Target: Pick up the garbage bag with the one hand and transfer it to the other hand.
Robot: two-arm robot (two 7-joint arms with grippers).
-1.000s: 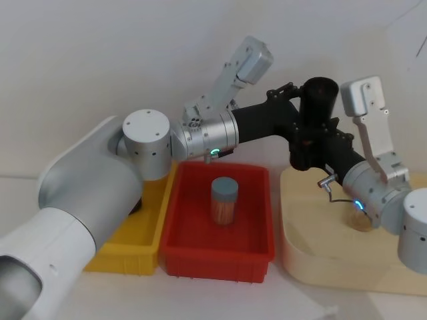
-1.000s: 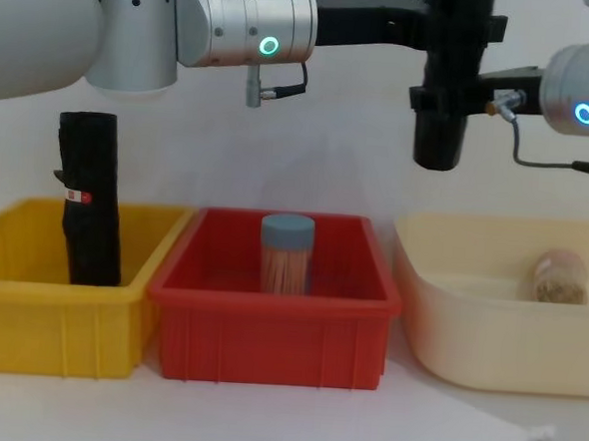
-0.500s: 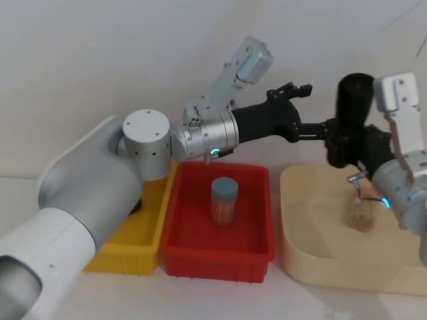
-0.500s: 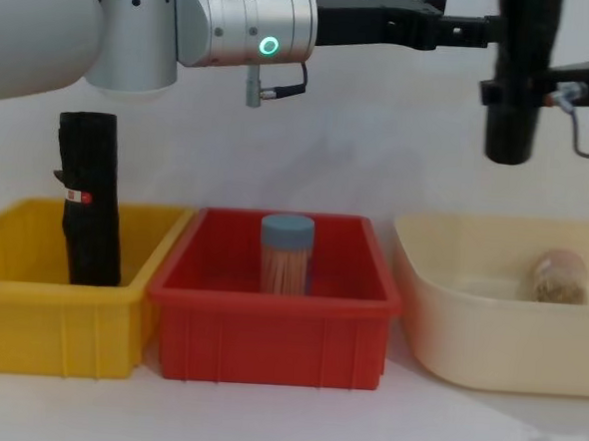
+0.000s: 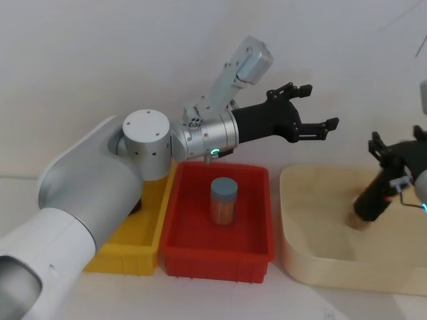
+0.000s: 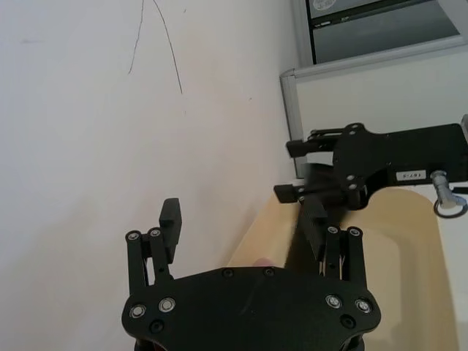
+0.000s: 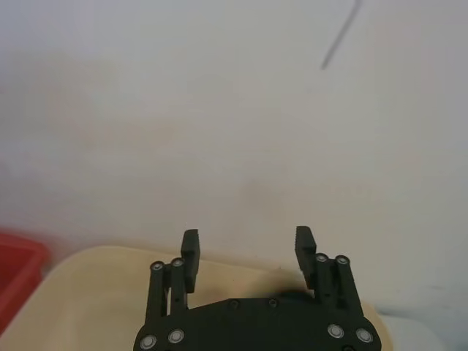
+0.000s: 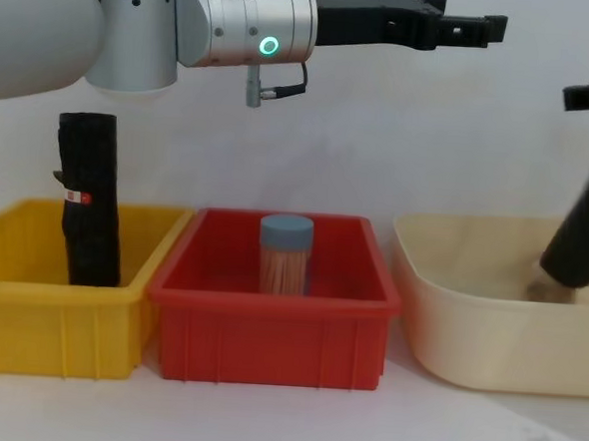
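Black garbage bag (image 5: 371,198) sits tilted in the beige tub (image 5: 313,267), below the right end effector (image 5: 398,145), rolled up. Left end effector (image 5: 319,110) hovers open and empty. Handover looks done.

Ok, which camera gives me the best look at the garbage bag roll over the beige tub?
The chest view: the garbage bag shows side-on, tilted, its lower end in the beige tub. The head view shows it shorter, from above; the left wrist view has it mostly hidden behind the left gripper.
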